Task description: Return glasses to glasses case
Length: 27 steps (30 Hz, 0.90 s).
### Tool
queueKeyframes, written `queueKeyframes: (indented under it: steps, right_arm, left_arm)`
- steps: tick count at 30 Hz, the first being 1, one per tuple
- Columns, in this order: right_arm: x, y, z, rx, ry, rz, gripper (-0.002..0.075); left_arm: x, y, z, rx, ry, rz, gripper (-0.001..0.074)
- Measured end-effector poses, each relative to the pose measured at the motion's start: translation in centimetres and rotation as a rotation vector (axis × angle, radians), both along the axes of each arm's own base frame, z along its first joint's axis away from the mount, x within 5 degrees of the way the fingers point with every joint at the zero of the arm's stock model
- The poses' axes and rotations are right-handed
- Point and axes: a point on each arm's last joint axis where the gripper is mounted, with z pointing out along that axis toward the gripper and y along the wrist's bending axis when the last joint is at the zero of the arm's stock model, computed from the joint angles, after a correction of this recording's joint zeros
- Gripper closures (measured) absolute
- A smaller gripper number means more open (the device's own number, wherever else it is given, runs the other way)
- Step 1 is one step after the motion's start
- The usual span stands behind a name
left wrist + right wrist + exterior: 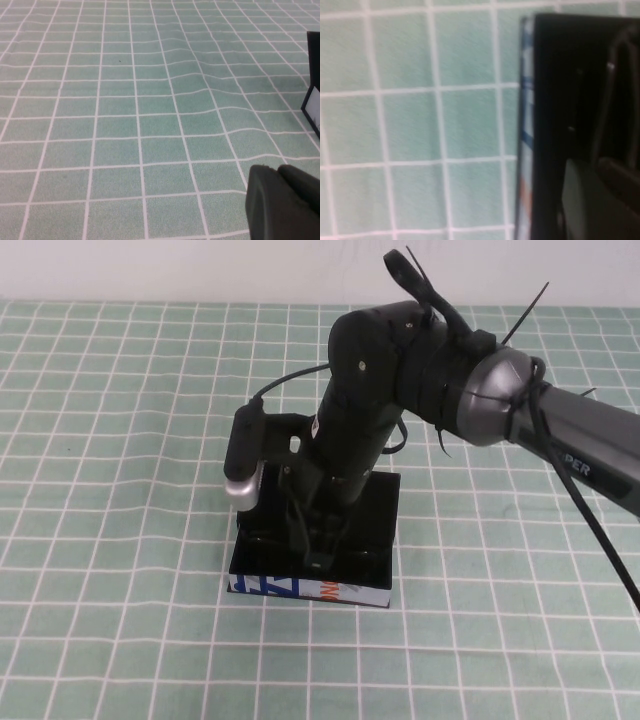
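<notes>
The glasses case (375, 540) lies open at mid-table, black inside, its white printed front side toward me. My right gripper (315, 540) reaches down into the case from the right. In the right wrist view its fingers (582, 200) stand close together inside the case's black wall (545, 125). A thin curved part of the black glasses (615, 75) runs down to them. In the high view the arm hides the glasses. My left gripper (281, 172) is out of the high view; it hovers shut and empty over the cloth, with a corner of the case (312, 105) beside it.
A green checked tablecloth (120, 490) covers the whole table and ripples slightly in the left wrist view (190, 85). A white wall runs along the far edge. The right arm's cables (590, 520) hang over the table's right side.
</notes>
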Motion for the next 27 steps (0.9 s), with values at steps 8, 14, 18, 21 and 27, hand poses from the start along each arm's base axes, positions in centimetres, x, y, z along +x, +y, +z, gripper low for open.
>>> queueKeyframes:
  steps: [8, 14, 18, 21, 27]
  right_arm:
    - [-0.4, -0.7, 2.5, 0.024, -0.043, -0.063, 0.0736]
    - [0.2, -4.2, 8.5, 0.167, -0.155, -0.319, 0.0737]
    - [1.6, -9.4, 12.5, 0.299, -0.187, -0.612, 0.0737]
    - [2.1, -13.8, 14.7, 0.364, -0.208, -0.790, 0.0737]
    - [-0.3, -20.9, 16.9, 0.450, -0.228, -1.008, 0.0737]
  left_arm:
    - [0.0, 0.0, 0.0, 0.000, 0.000, 0.000, 0.0739]
    - [0.0, 0.0, 0.0, 0.000, 0.000, 0.000, 0.0739]
    - [0.0, 0.0, 0.0, 0.000, 0.000, 0.000, 0.0739]
    - [0.0, 0.0, 0.0, 0.000, 0.000, 0.000, 0.0739]
    - [0.0, 0.0, 0.0, 0.000, 0.000, 0.000, 0.0739]
